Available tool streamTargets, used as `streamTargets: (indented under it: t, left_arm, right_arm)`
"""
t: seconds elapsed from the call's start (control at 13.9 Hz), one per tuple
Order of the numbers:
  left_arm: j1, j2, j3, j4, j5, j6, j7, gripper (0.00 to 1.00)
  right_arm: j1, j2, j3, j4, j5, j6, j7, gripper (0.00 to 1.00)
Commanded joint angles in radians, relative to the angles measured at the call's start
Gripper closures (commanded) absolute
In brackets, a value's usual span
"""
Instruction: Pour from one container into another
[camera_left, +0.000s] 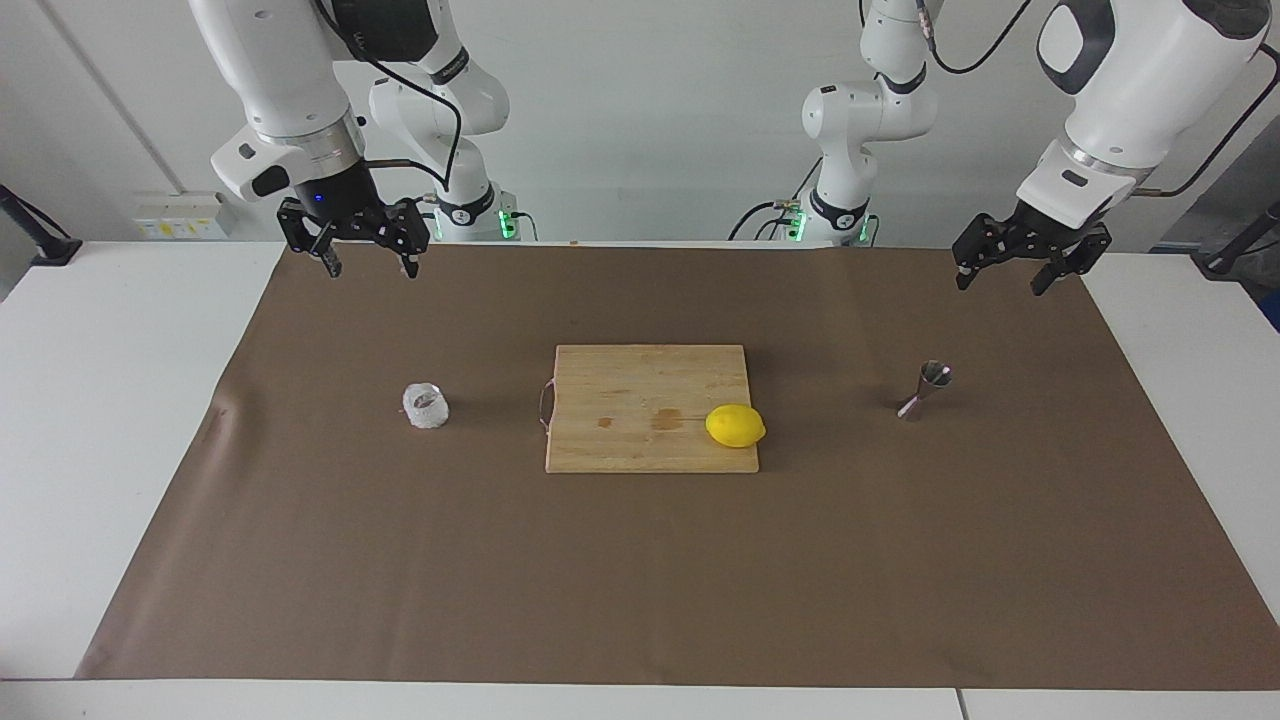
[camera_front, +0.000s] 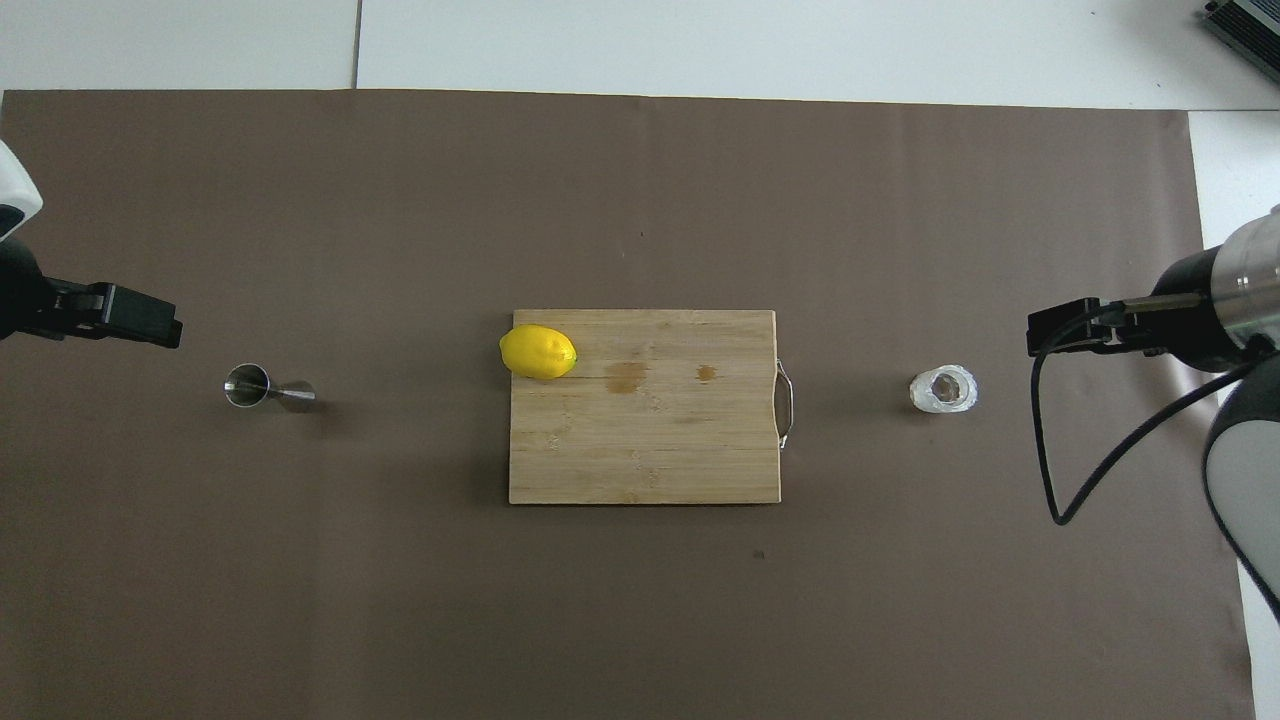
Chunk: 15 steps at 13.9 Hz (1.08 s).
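Glass cup (camera_left: 425, 406) is what we're looking at first; it's a squat whitish thing sitting upright on the brown mat (camera_left: 640, 580), toward the right arm's end of the table, beside the handle end of the cutting board (camera_left: 640, 395) but well apart from it. In the overhead view the cup (camera_front: 943, 389) shows its open mouth; we can't tell what's in it.

Over at the left arm's end stands the steel jigger (camera_left: 926, 389), hourglass-shaped and upright on the mat, also well apart from the board; from above we see the jigger (camera_front: 258, 386) as a round rim with its lower cone stretched out beside it.

Between the two sits the wooden board, flat in the middle of the mat, with a couple of darker stains on it; a yellow lemon (camera_left: 735, 426) lies on the board at the edge toward the jigger, on the side farther from the robots.

Right gripper (camera_left: 366, 260) hangs up in the air over the mat, on the cup's end of the table; we see its fingers spread apart with nothing between them. Left gripper (camera_left: 1001, 274) hangs the same way on the jigger's end, fingers apart and empty; neither one touches anything.
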Motion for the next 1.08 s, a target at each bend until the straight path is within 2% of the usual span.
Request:
streamTargets:
  t: [0.0,0.79,1.01]
  left_arm:
    - [-0.007,-0.024,0.002,-0.027,0.015,0.007,0.0,0.0]
    - [-0.015,-0.032,0.0,-0.031,0.016,-0.002,0.003,0.0]
    - [-0.016,-0.076,-0.009,-0.12,0.008,0.021,0.011,0.0]
  right_arm:
    - [-0.017,-0.014,0.008,-0.003,0.013,-0.016,-0.031,0.0]
    - [-0.013,-0.012,0.008,-0.003,0.014,-0.014,-0.031,0.0]
    - [-0.015,-0.014,0.008,-0.003,0.016,-0.016,-0.032,0.0]
